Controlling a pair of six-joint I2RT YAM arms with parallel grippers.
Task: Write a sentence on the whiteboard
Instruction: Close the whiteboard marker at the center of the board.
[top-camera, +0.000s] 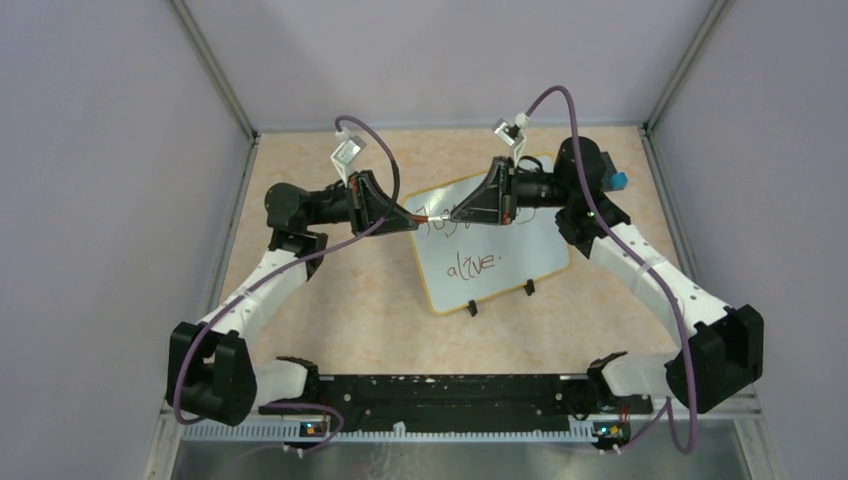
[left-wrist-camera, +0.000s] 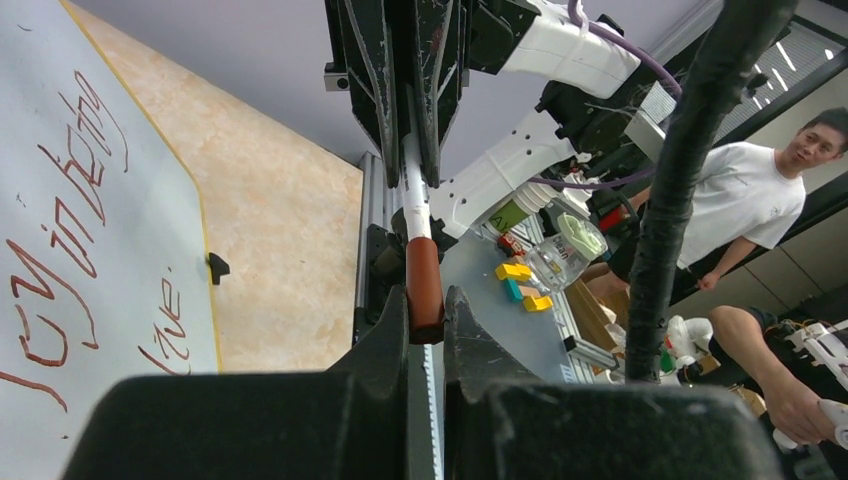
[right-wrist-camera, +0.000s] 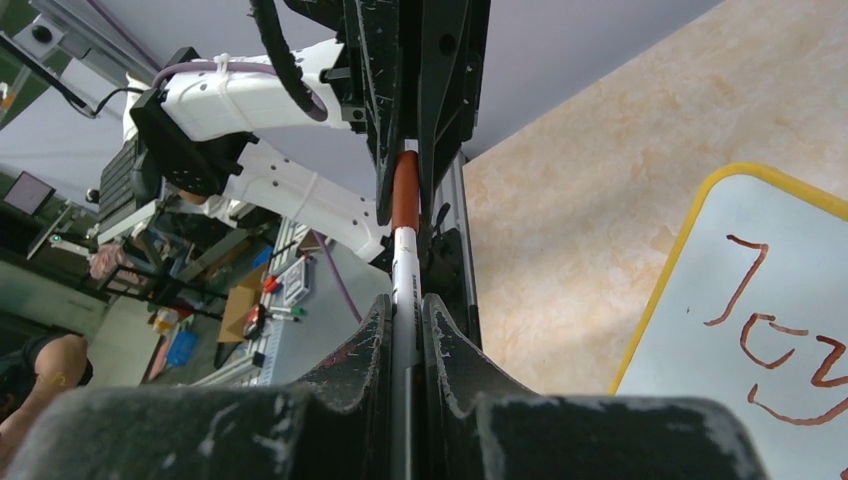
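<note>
Your sentence (top-camera: 468, 262) is written on the whiteboard (top-camera: 535, 255), which sits on the table (top-camera: 330, 300) beneath both arms. Your left end effector (left-wrist-camera: 425, 312) is clamped on the marker's red cap (left-wrist-camera: 424, 280), and the right end effector (right-wrist-camera: 405, 318) is clamped on its white barrel (right-wrist-camera: 404, 262). I judge this to be capping. Push the two together in line, then release one side.

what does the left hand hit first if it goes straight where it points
Most likely the right hand, facing it tip to tip; both are shut on one pen bridging the gap.
</note>
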